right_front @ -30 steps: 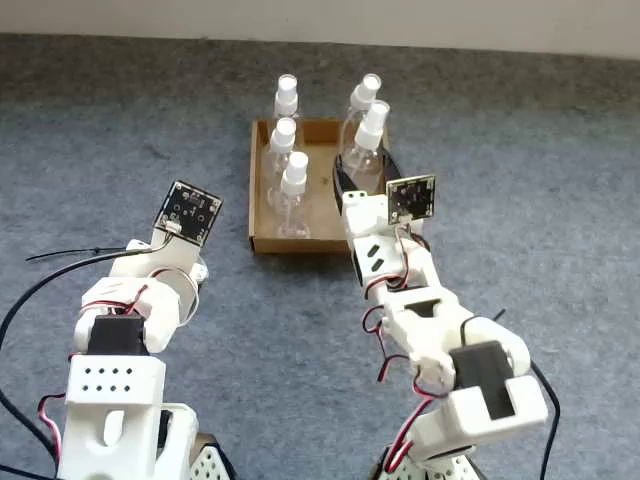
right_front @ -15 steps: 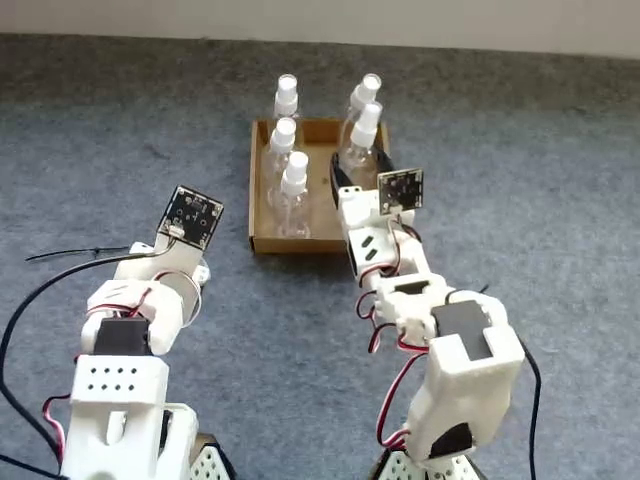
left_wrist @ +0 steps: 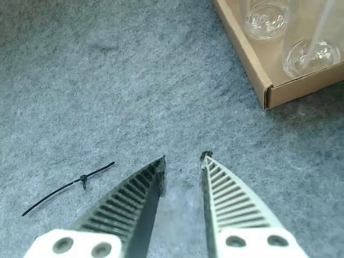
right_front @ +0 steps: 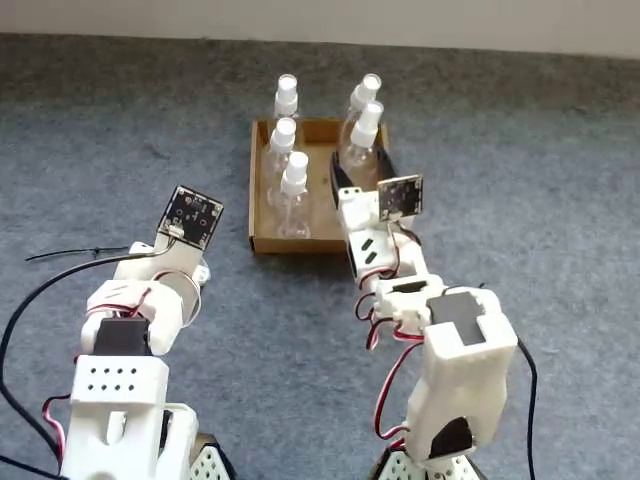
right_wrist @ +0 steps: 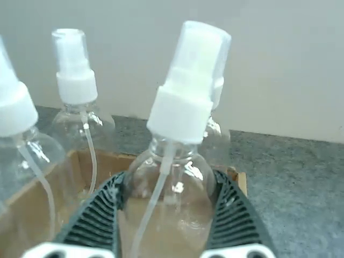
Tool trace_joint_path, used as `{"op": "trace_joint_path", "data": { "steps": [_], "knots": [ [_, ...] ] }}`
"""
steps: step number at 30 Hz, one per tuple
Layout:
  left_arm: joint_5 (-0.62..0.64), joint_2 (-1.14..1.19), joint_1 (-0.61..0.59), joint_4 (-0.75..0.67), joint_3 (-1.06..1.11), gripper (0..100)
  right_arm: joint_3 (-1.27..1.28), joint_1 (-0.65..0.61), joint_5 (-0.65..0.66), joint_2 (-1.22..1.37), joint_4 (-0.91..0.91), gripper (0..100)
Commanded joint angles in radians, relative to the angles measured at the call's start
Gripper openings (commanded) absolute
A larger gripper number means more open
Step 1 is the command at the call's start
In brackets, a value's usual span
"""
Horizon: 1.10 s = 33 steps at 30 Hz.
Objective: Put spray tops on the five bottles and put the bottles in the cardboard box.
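here the ribbed black right hand [right_wrist: 169, 180] clasps a clear, rounded bottle [right_wrist: 173, 161].

Looks like somebody's hobby robotics bench or a small lab corner. The table's covered in grey carpet-like fabric [right_front: 560, 200] and pushed up against a plain pale wall [right_front: 320, 15]. The two white plastic arms [right_front: 115, 380] have bare circuit boards [right_front: 194, 215] and loose red and black wires [right_front: 388, 400] hanging out. There's a stray cable tie [left_wrist: 83, 180] lying around too.
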Motion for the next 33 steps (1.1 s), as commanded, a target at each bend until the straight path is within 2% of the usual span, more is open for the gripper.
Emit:
{"op": "trace_joint_path", "data": {
  "steps": [1, 11, 18, 33],
  "knots": [
    [-0.002, -0.019, -0.012, -0.017, -0.005, 11, -0.054, 0.010, 0.054, 0.007, -0.027, 0.3],
    [-0.002, -0.019, -0.010, -0.020, -0.005, 11, -0.048, 0.010, 0.054, 0.008, -0.027, 1.5],
    [-0.002, -0.019, -0.008, -0.020, -0.005, 11, -0.048, 0.007, 0.055, 0.008, -0.027, 18.2],
    [0.000, -0.019, -0.008, -0.020, -0.008, 11, -0.047, 0.005, 0.057, 0.005, -0.027, 19.3]
  ]
}}
